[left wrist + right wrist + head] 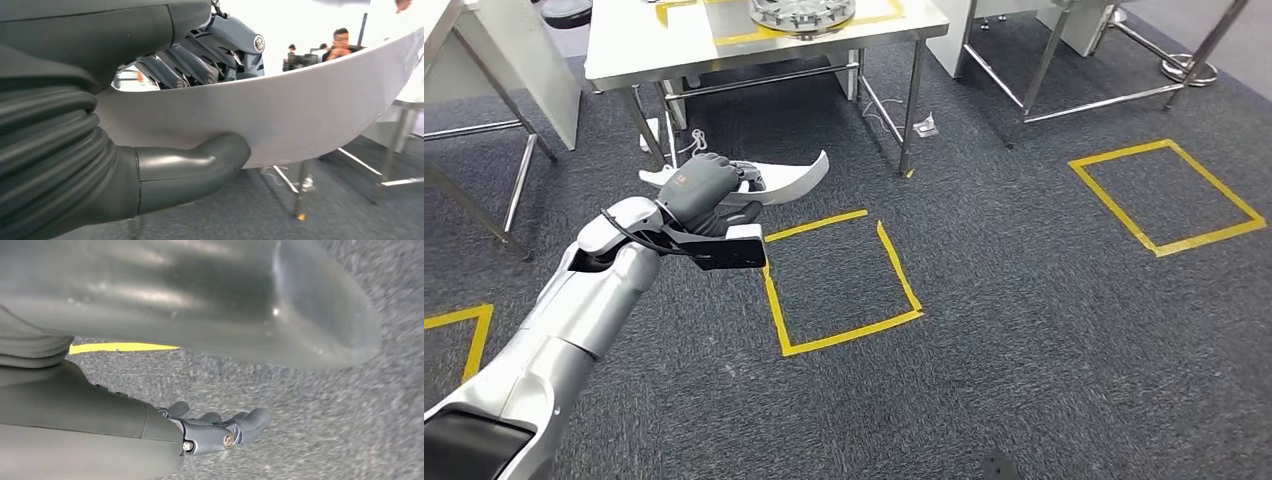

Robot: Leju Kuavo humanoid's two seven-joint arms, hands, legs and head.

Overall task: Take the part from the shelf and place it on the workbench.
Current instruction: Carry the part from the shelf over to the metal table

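Observation:
My left hand [699, 190] grips a white curved part [792, 178] and holds it out in front of me, above the carpet. In the left wrist view the thumb [192, 170] presses one face of the white part [310, 115] and the dark fingers [195, 67] wrap over its edge. The steel workbench [639, 45] stands just beyond the part, with a round metal fixture [802, 12] on its top inside yellow tape. My right hand [220, 432] hangs over grey carpet, its fingers loosely extended with nothing in them.
A yellow tape square [839, 285] marks the carpet right below the part, another yellow square [1169, 195] lies at the right. Steel table legs [912, 95] and frames [1044, 70] stand ahead, a white cabinet [524, 60] at the left. People sit far off [342, 42].

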